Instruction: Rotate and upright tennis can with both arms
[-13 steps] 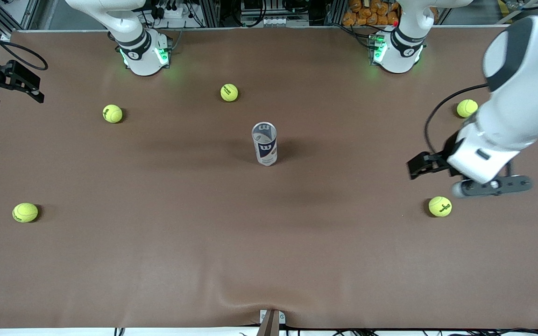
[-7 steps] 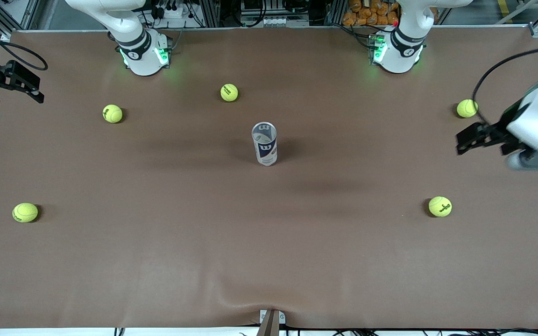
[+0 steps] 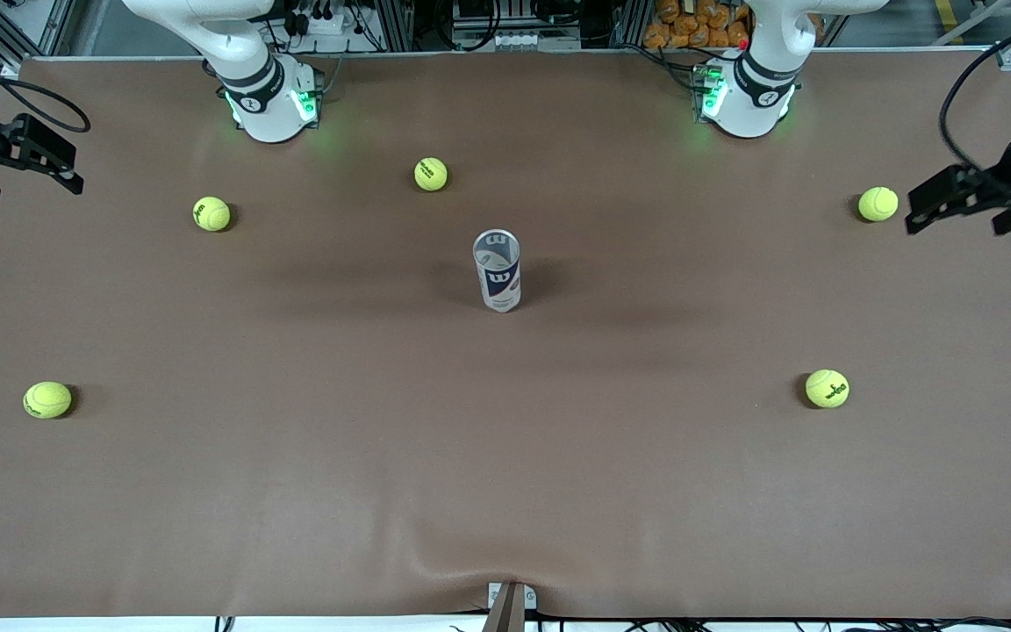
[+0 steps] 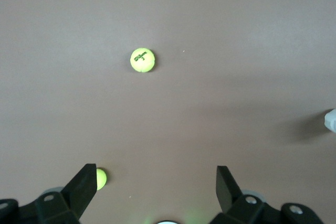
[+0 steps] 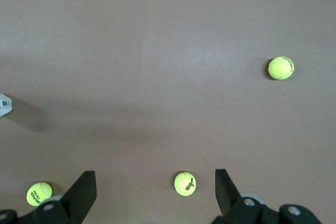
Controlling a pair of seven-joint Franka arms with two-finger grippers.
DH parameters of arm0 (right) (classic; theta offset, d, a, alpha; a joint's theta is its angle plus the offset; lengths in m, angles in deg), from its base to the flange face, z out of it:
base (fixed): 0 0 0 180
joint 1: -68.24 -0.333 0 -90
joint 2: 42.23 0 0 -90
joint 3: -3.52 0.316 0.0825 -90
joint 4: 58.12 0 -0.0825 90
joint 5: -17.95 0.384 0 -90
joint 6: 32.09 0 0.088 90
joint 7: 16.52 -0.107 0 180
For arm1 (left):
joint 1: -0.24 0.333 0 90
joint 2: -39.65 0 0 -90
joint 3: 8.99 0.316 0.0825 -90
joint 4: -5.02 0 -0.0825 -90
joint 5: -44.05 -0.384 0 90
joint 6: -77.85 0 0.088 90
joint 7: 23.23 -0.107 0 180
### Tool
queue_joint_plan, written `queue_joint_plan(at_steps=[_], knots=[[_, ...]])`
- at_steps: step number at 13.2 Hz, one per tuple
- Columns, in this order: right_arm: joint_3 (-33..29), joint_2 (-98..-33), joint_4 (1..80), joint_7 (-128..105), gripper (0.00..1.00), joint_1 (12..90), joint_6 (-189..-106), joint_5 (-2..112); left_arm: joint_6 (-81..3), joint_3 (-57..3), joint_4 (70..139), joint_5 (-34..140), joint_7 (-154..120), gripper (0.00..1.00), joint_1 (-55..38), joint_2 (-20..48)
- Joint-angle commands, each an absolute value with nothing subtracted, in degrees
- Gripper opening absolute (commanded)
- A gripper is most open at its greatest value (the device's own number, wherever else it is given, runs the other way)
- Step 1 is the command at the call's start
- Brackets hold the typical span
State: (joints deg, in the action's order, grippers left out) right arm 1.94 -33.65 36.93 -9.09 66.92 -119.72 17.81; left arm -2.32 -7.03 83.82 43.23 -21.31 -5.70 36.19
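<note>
1. Front view showed the tennis can (image 3: pixel 498 270) already standing upright mid-table, among scattered tennis balls (image 3: pixel 211 213), touched by neither arm.
2. The left gripper (image 3: pixel 953 197) hung over the left arm's end of the table, jaws wide apart, holding nothing.
3. The right gripper (image 5: pixel 155 192) hung over the right arm's end, jaws likewise apart and empty.
4. Judging by this, nothing looked left to do.

Robotics lab: two arm bases (image 3: pixel 270 104) bolted at the edge of a brown-covered table (image 3: pixel 505 491), aluminium framing (image 3: pixel 5 26) and cabling (image 3: pixel 505 22) along that edge, scattered tennis balls (image 3: pixel 431 174).
</note>
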Motion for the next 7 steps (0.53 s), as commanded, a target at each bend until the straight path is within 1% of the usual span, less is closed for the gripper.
queue_joint_plan(at_steps=[1, 2, 4, 7], knots=[[1.8, -33.3, 37.9, -8.3, 1.00, 67.3, -119.9, 18.7, -0.3, -4.7, 87.5, 44.0, -24.4, 1.00, -5.4, 39.5], [1.7, -33.2, 37.9, -8.3, 1.00, 67.3, -119.4, 18.7, 0.2, -4.4, 89.0, 44.1, -24.0, 1.00, -5.5, 41.0], [1.7, -33.0, 37.9, -8.3, 1.00, 67.5, -118.5, 18.7, 0.5, -5.7, 90.1, 43.6, -22.8, 1.00, -5.9, 43.0], [1.7, -33.0, 38.5, -8.3, 1.00, 67.5, -118.0, 18.7, 0.0, -5.7, 92.7, 44.0, -22.7, 1.00, -5.5, 43.5]])
